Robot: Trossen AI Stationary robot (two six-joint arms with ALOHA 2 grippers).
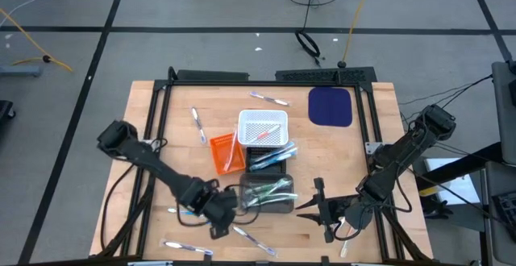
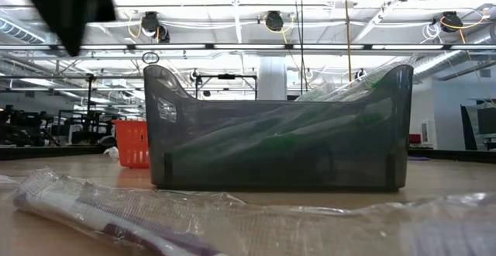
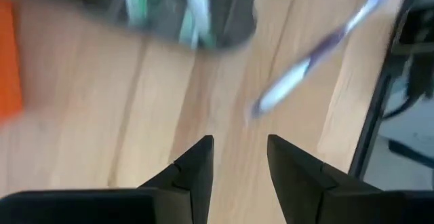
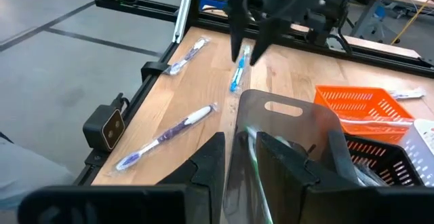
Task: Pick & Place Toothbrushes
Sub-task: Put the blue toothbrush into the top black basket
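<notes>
Several toothbrushes lie in a grey see-through bin (image 1: pixel 267 194) (image 4: pixel 288 132). Others lie loose on the table: a purple one (image 1: pixel 254 238) (image 3: pixel 319 47) (image 4: pixel 169 137), a blue one (image 1: pixel 185 211) (image 4: pixel 237 70), one by the near edge (image 1: pixel 187 248), and two farther back (image 1: pixel 197 125) (image 1: pixel 270 98). My left gripper (image 1: pixel 223 220) (image 3: pixel 239 159) is open and empty above bare wood, between the bin and the purple toothbrush. My right gripper (image 1: pixel 305 208) (image 4: pixel 244 157) is open at the bin's right end, whose wall shows in the gap between the fingers. My right gripper comes level from the table's right, with its fingers (image 4: pixel 215 153) in the air just right of the grey bin. They do not touch the wall. The bin stands flat on the table.
A white basket (image 1: pixel 263 128), an orange basket (image 1: pixel 225 152) (image 4: pixel 363 108) and a black basket (image 1: pixel 269 169) stand behind the bin. A dark blue cloth (image 1: pixel 330 106) lies at the far right. A black frame (image 1: pixel 165 89) rims the table. In the low view a wrapped toothbrush (image 2: pixel 116 217) lies in front of the bin (image 2: pixel 279 132).
</notes>
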